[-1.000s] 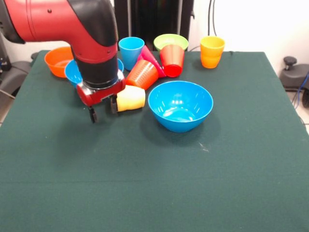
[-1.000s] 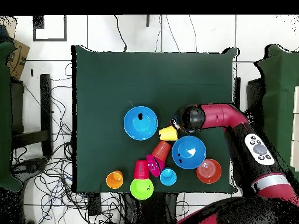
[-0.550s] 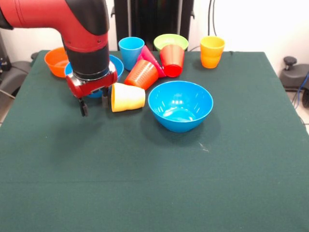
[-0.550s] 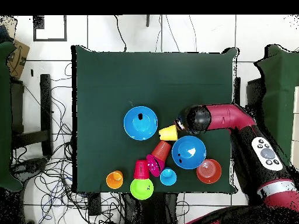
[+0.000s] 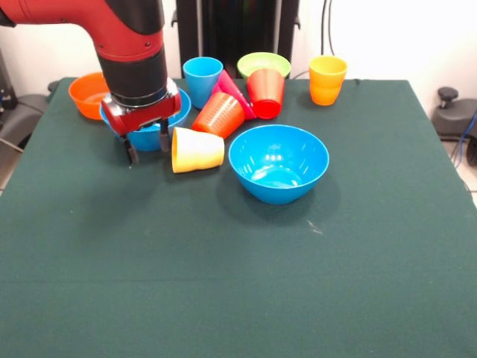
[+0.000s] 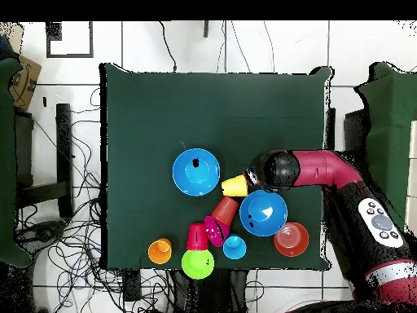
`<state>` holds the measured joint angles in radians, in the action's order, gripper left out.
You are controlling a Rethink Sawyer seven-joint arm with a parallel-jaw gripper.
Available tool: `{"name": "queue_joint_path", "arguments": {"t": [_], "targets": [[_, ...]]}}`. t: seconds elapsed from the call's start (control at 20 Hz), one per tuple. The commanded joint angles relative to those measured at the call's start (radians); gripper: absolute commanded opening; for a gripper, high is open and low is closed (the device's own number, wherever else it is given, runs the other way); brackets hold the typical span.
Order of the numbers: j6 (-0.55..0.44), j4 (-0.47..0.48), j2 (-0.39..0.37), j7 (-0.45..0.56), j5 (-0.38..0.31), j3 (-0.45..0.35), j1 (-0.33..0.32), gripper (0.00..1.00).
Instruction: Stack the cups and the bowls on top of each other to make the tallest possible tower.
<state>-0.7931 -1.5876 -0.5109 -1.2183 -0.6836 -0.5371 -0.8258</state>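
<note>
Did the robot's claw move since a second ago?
Yes. In the front view the gripper has shifted left and toward the table's far side, away from the pale yellow cup lying on its side, which stayed put.

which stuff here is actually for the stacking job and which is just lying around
For the job:
- pale yellow cup, on its side
- orange ribbed cup, tipped
- red cup
- light blue cup
- yellow-orange cup
- large blue bowl
- second blue bowl
- orange bowl
- lime-green bowl
- gripper, open, empty

Lying about:
- cables on the floor
- cardboard box
</note>
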Motion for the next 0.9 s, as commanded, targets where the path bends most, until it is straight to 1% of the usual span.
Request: {"name": "queue_joint_path", "arguments": {"t": [0.05, 0.2, 0.5, 0.7, 0.9], "targets": [[0.003, -0.058, 0.028, -0.038, 0.000, 0.037, 0.022, 1.00], [0.003, -0.054, 0.035, -0.029, 0.003, 0.035, 0.021, 1.00], [-0.013, -0.075, 0.042, -0.002, 0.016, 0.024, 0.004, 1.00], [0.009, -0.073, 0.066, 0.004, 0.006, 0.023, 0.000, 1.00], [0.013, -0.079, 0.057, 0.001, 0.004, 0.020, 0.001, 1.00]]}}
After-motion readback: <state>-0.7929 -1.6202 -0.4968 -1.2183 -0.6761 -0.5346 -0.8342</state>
